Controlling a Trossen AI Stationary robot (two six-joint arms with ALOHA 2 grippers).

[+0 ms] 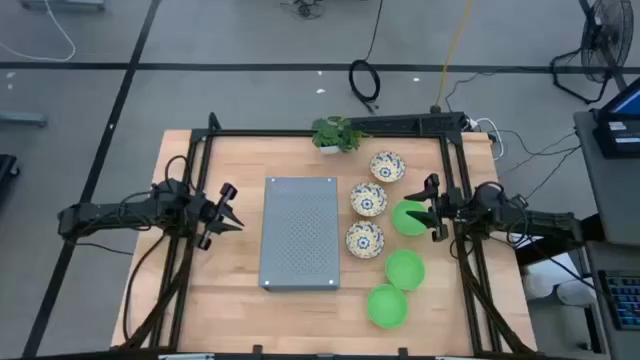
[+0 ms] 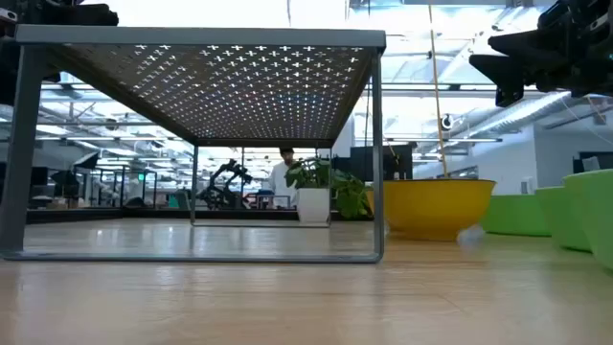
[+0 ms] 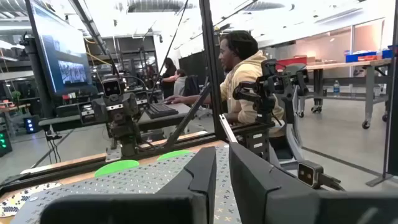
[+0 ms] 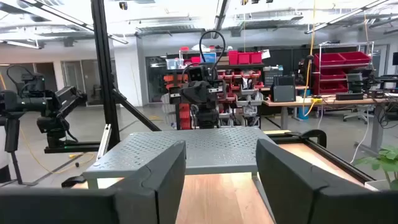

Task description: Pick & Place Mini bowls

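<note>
Three floral bowls (image 1: 368, 200), three green bowls (image 1: 404, 268)

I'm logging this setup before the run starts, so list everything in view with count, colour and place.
green bowls: three, plain bright green, in a line along the table's right side, nearest the right arm.
patterned bowls: three, cream with blue-and-yellow flowers, in a line between the tray and the green bowls.
tray: one, grey, perforated, on legs at the table's middle.
plant: one, green and leafy, at the far edge.
people: at least three, one in a yellow top, seated beyond the table.
left gripper: left of the tray, holding nothing.
right gripper: jaws open over the farthest green bowl.
</note>
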